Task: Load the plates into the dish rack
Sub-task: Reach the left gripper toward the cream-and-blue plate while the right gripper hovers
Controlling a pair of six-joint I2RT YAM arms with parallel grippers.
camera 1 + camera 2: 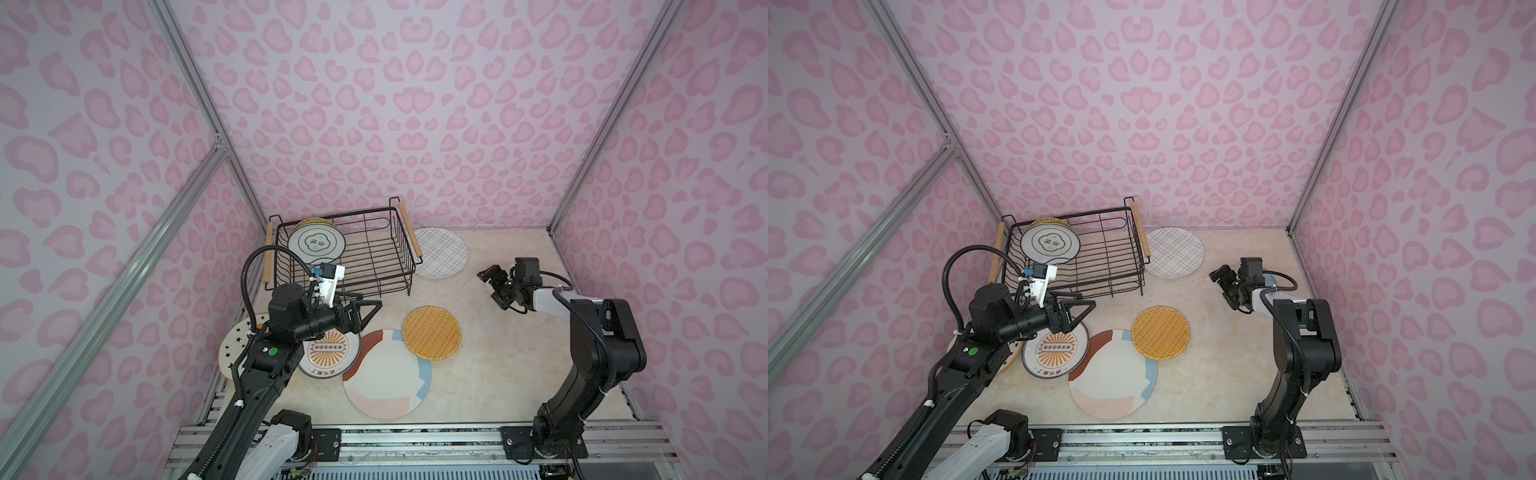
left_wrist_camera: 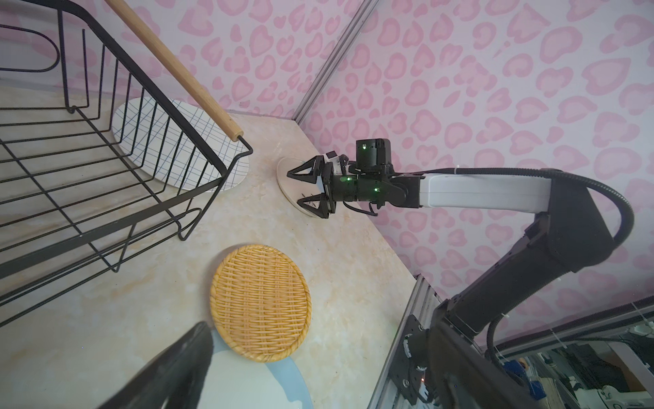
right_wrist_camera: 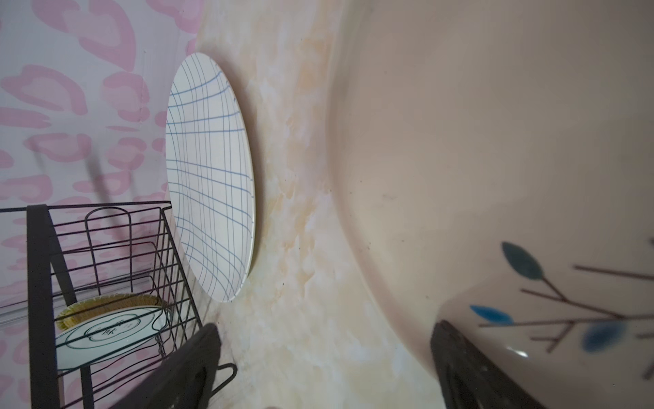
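Black right hand (image 2: 294,188) wide above plate (image 3: 477,159)

Dish rack (image 1: 374,266): black wire basket with two pale wooden handles, upright on the counter (image 1: 498,374), far left.
Flower-outline plate (image 1: 316,246): white, tilted in the rack's far-left slots.
Yellow-green weave plate (image 1: 309,223): just behind it, mostly hidden.
Grid plate (image 1: 442,253): flat, just right of the rack.
Pastel plate (image 1: 386,376): largest, flat, near centre.
Orange weave plate (image 1: 432,332): flat, centre, its edge overlapping the pastel plate.
Sunburst plate (image 1: 330,353): flat, meeting the pastel plate's left edge.
Star plate (image 1: 230,349): near left, partly hidden.
Leaf plate (image 3: 477,159): cream with blue leaves, flat, right side.
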